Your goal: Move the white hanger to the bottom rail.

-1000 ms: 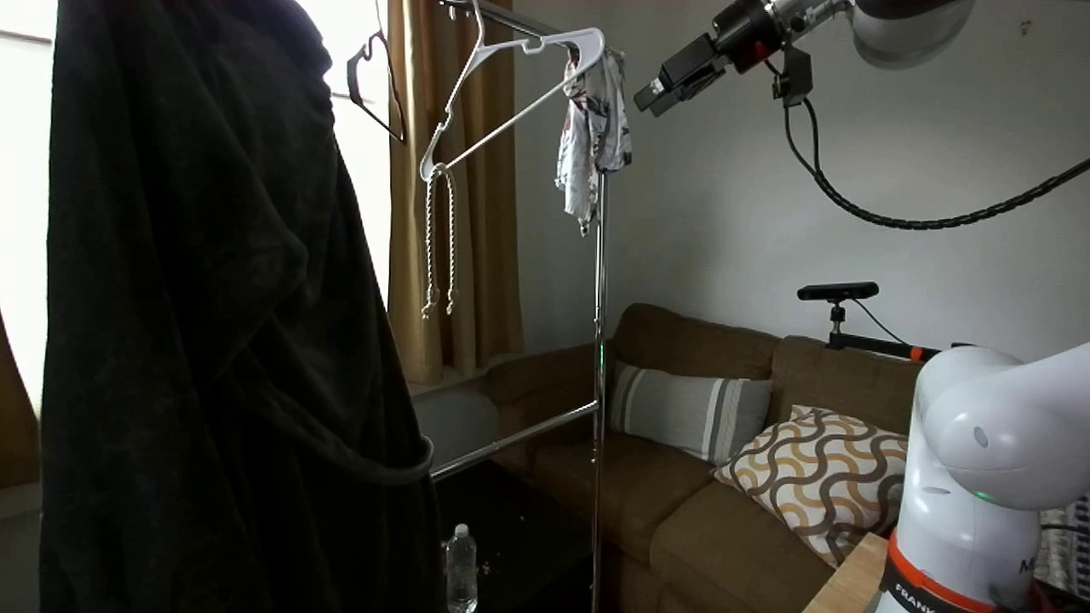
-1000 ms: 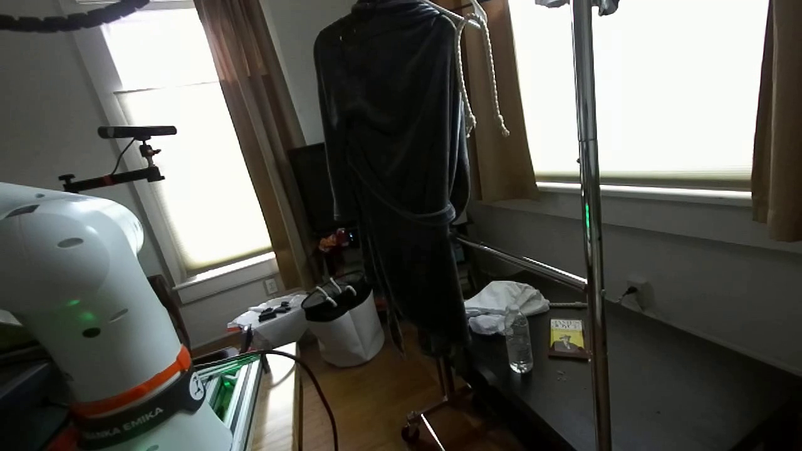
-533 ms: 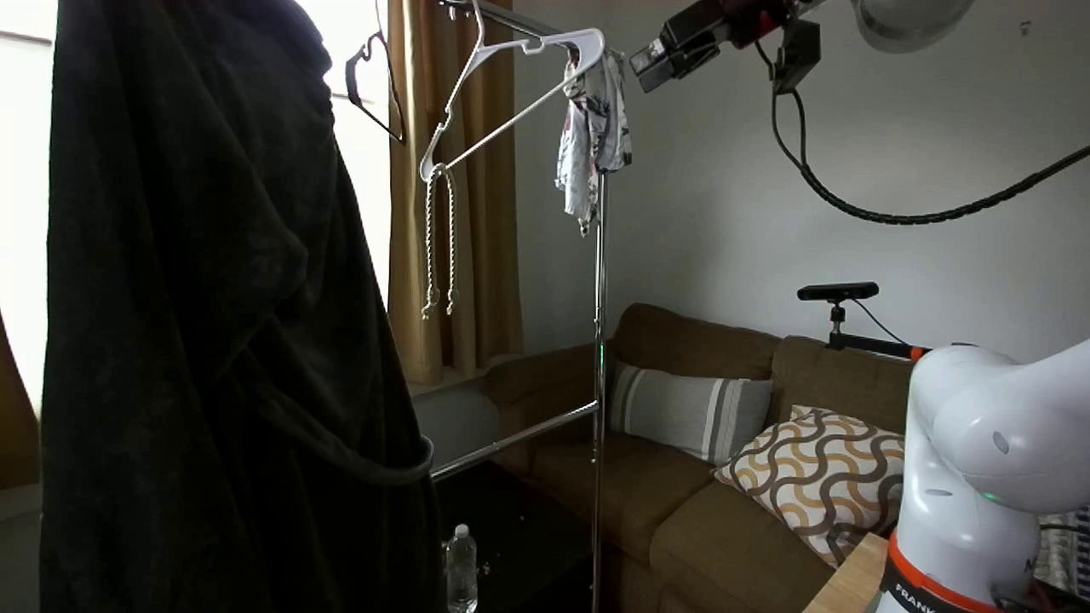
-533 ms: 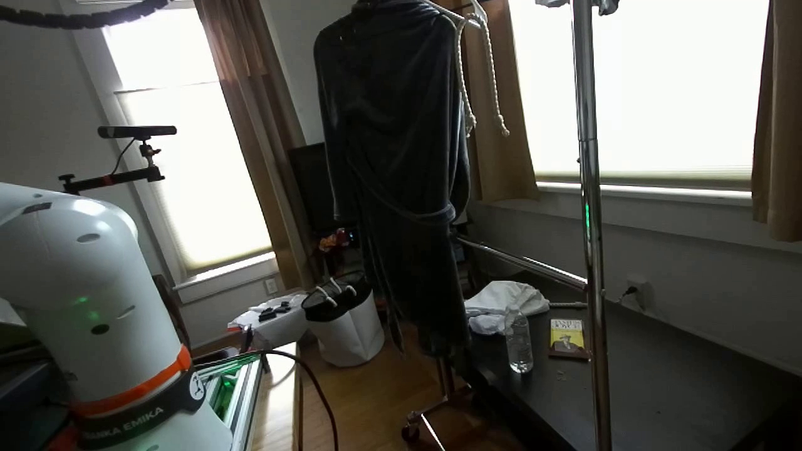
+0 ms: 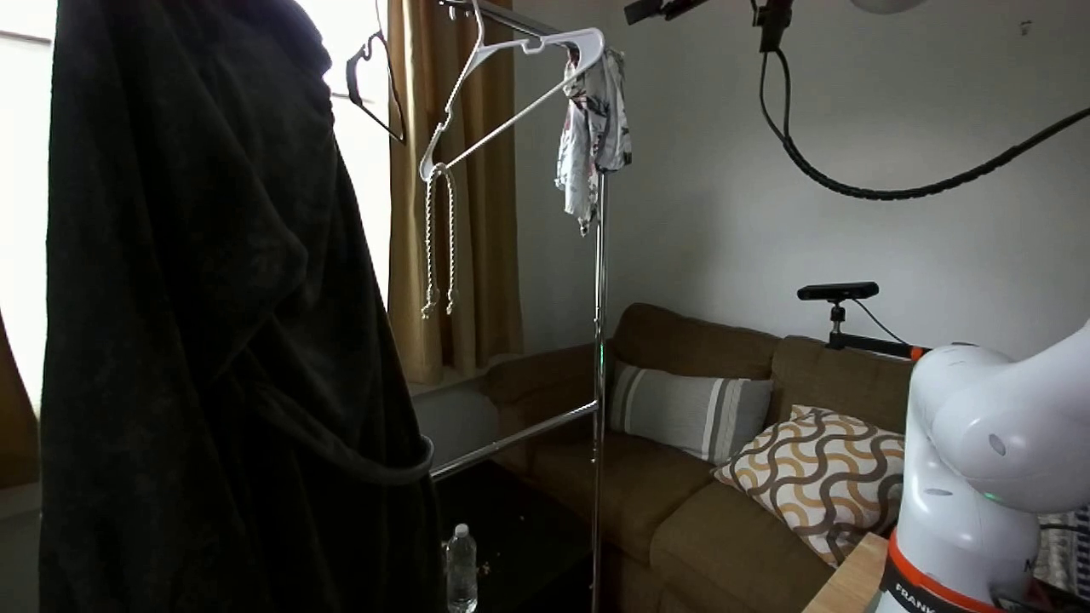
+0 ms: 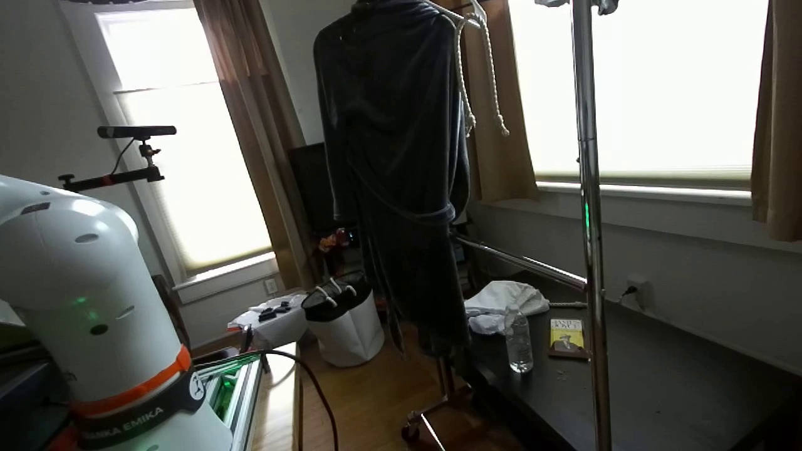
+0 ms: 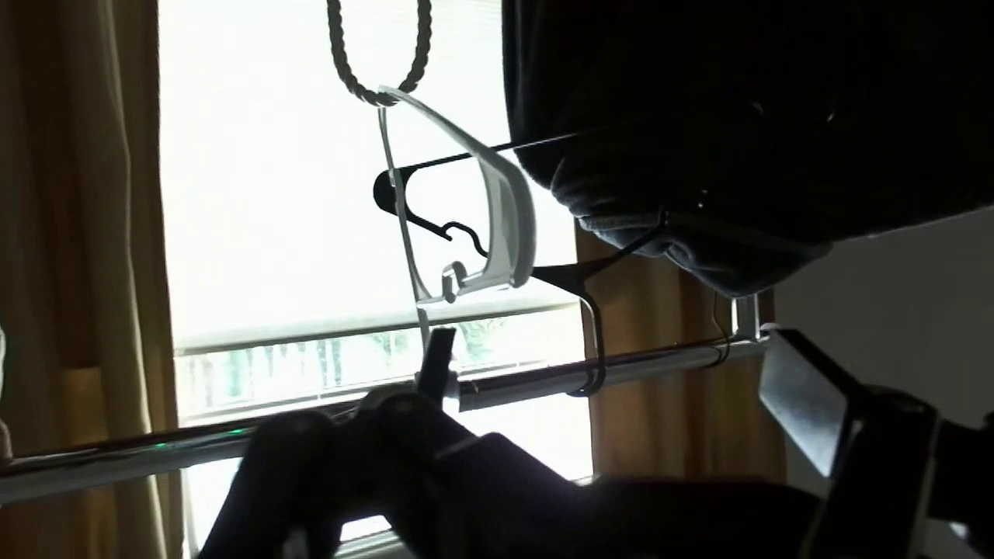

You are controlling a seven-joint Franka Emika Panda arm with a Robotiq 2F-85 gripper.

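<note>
In the wrist view the fingers (image 7: 804, 404) stand wide apart, gripping nothing, presumably so they can straddle the white hanger (image 7: 512, 225), which has a cord (image 7: 353, 84) looped over its corner and appears hung from the upper crossbar (image 7: 512, 387), well above the bottom rail (image 5: 515, 439) it must reach.

Living room of a home: a brown sofa (image 5: 656, 477) is bearing a striped cushion (image 5: 681, 409) and a patterned cushion (image 5: 817, 472), curtains (image 6: 257, 119) are hanging beside windows (image 6: 658, 88), and a dark robe (image 6: 395, 125) is hanging on a clothes rack (image 6: 593, 250). A book (image 6: 567, 338) and a bottle (image 6: 519, 343) are resting on a low table (image 6: 670, 382); a white basket (image 6: 348, 332) is standing on the wooden floor (image 6: 360, 407).
</note>
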